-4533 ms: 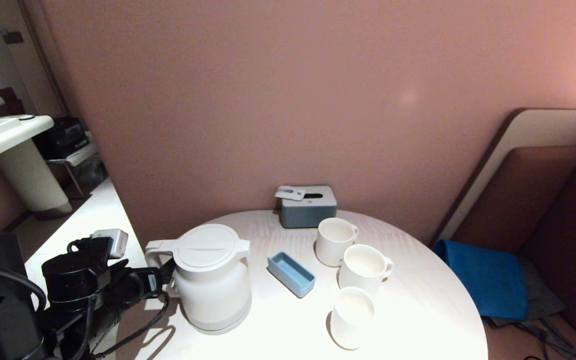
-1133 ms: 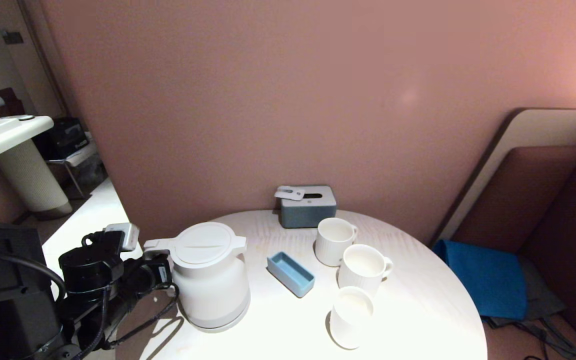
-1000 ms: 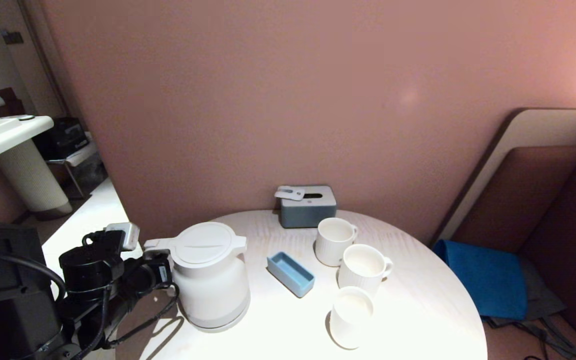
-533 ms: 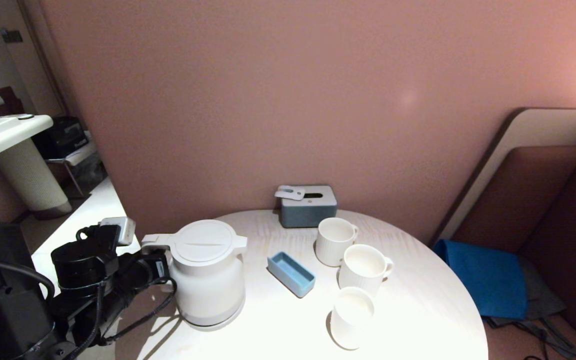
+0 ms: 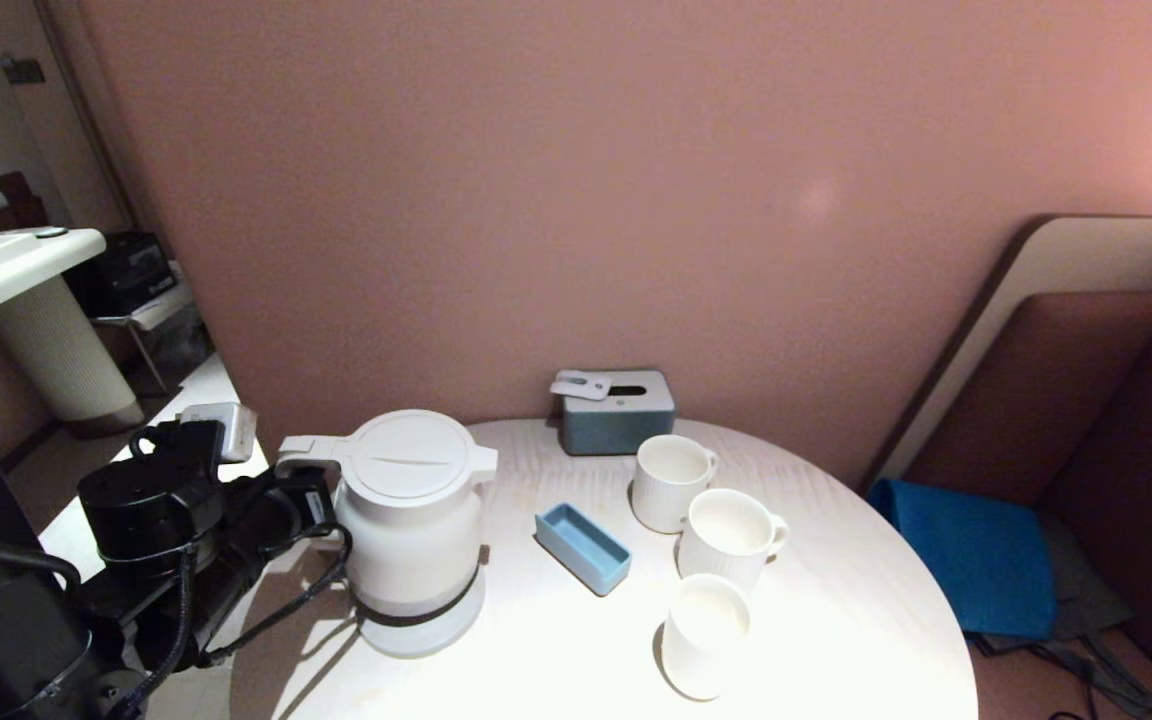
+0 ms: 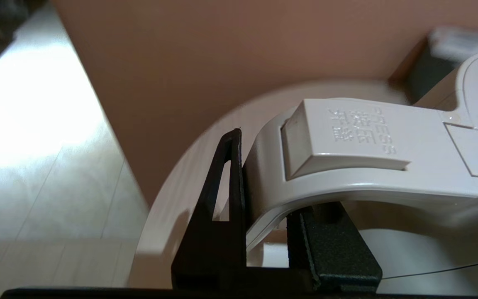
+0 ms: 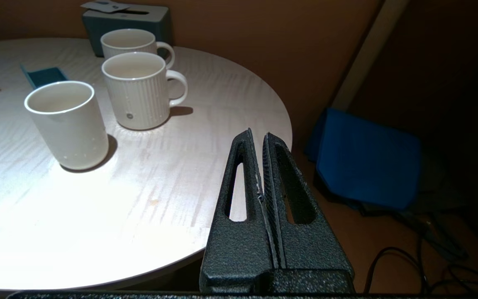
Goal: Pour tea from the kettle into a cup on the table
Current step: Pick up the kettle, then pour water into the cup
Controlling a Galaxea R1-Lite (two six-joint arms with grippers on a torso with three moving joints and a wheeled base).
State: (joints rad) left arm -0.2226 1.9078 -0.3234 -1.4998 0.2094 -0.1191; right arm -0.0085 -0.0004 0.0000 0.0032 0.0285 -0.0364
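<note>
The kettle [image 5: 414, 520] had gone up since a moment before: it was off its round base [image 5: 426, 625], which stayed flat on the worktop [image 5: 556, 650], and a dark gap showed between the two. The left arm had gone up with it.

Nearest, at the left edge of the worktop, the left pincer [image 6: 264, 232] was closed on the kettle's loop handle [image 6: 347, 166], one black finger [image 6: 226, 187] on the outside of the loop and the other inside it. The kettle hung straight up, lid on top, small spout pointing toward the cups.

The right pincer [image 7: 261, 174] stayed low beside the near right edge of the worktop, its two fingers pressed together and holding nothing.

Near the front right stood a plain white cup [image 5: 701, 633] with no handle. Just behind it stood a ribbed mug [image 5: 729, 538], and behind that a second ribbed mug [image 5: 671, 481]. A small blue tray [image 5: 582, 547] lay between the kettle and the mugs. At the far edge, by the pink wall [image 5: 576, 200], sat a grey box [image 5: 616, 412].
</note>
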